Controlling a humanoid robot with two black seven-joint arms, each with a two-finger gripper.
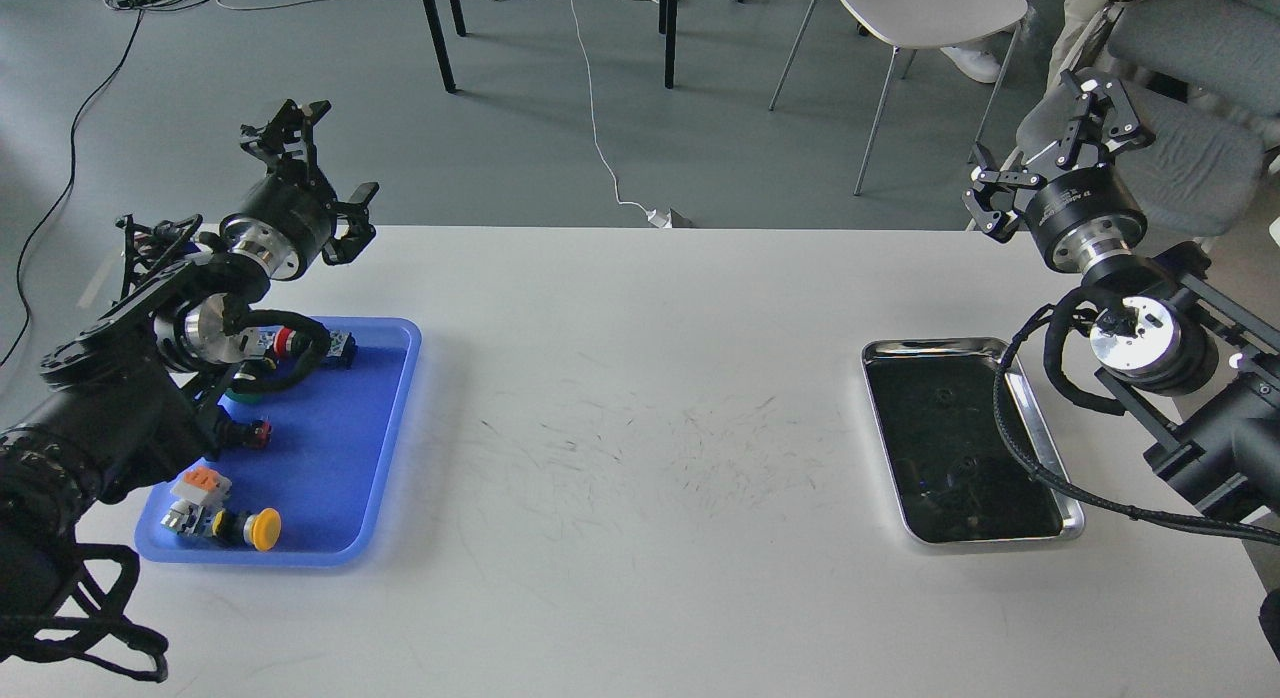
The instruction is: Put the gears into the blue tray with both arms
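The blue tray (345, 448) lies on the white table at the left. My left arm reaches over its far-left part. My left gripper (338, 150) is raised above the table's far edge beyond the tray, open and holding nothing. The gears (941, 392) show only as faint dark rings, lying on the dark inside of the steel tray (1030, 410) at the right. My right gripper (1032, 138) hangs high beyond that tray's far right corner, open and holding nothing.
Push-button switches lie in the blue tray, among them a yellow-capped one (263, 528) and a red-capped one (286, 340). My right arm's black cable (1010, 448) drapes over the steel tray's right rim. Chairs, table legs and floor cables lie beyond the table's far edge.
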